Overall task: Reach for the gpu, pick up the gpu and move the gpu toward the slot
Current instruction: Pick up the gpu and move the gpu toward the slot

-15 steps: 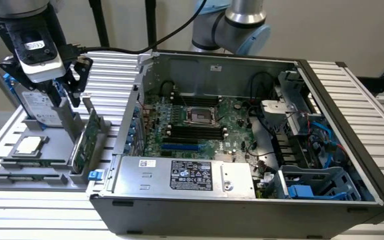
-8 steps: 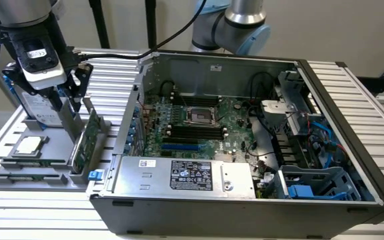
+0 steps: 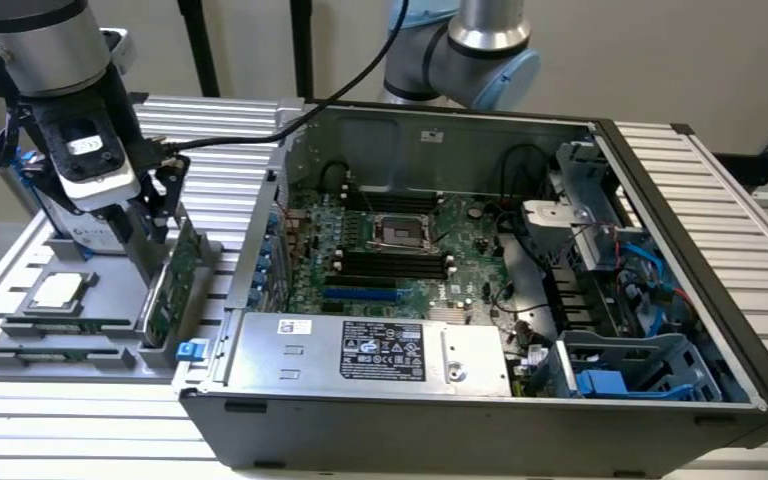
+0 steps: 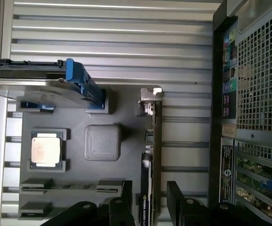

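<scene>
GPU (image 3: 171, 275) stands on its long edge in a slot along the tray's (image 4: 126, 117) edge nearest the case (image 3: 491, 420), its bracket (image 4: 150, 95) at the end away from the gripper (image 4: 149, 186). The gripper hangs over the card with its fingers (image 4: 126, 200) apart, one on each flat face. In the wrist view a thin gap shows on both sides, so nothing is clamped yet and the reach looks nearly complete.

For a good grasp, the card's top edge should sit midway between the fingers before they close. If one pad lands first, it would likely tip the board in its slot. The pads should meet the flat faces, well clear of the bracket, and low enough to get a firm hold on such a thin board.

The squeeze should be moderate, since the card is stiff but thin and probably carries small parts on its faces. The lift ought to go straight up out of the slot, because any sideways pull could wedge it there. The case wall is just beside the tray, so the card should rise clear of that rim before it travels across.
</scene>
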### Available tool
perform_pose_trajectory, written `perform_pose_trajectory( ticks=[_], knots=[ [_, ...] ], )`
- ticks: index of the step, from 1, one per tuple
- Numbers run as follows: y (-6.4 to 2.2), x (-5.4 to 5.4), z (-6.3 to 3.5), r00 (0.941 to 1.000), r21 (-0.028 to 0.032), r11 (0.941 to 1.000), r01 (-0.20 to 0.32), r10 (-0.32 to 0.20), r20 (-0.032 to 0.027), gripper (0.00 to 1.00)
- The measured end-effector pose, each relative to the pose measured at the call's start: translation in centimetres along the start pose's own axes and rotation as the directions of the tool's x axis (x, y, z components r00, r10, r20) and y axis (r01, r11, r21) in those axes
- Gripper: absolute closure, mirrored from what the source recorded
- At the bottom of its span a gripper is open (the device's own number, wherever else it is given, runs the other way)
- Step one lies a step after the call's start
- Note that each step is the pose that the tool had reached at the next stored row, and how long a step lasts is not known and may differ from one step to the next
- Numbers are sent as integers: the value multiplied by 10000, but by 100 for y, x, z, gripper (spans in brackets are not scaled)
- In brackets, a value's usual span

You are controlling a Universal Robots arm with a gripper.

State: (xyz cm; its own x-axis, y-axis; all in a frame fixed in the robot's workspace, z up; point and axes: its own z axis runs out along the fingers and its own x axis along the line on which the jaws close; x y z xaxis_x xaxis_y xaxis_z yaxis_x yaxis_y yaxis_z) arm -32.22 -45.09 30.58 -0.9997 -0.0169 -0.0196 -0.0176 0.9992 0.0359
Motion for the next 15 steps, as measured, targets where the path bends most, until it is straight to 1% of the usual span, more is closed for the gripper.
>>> perform_pose_trajectory(
  ticks=[4,7,11,15],
  knots=[
    [-2,6,72,10000,23,10000,0,0,23,58],
    [-4,9,128,10000,51,10000,1,-1,32,58],
    [-7,14,200,10000,98,10000,1,-2,43,58],
    [-9,18,272,10000,164,9999,2,-3,54,58]
  ],
)
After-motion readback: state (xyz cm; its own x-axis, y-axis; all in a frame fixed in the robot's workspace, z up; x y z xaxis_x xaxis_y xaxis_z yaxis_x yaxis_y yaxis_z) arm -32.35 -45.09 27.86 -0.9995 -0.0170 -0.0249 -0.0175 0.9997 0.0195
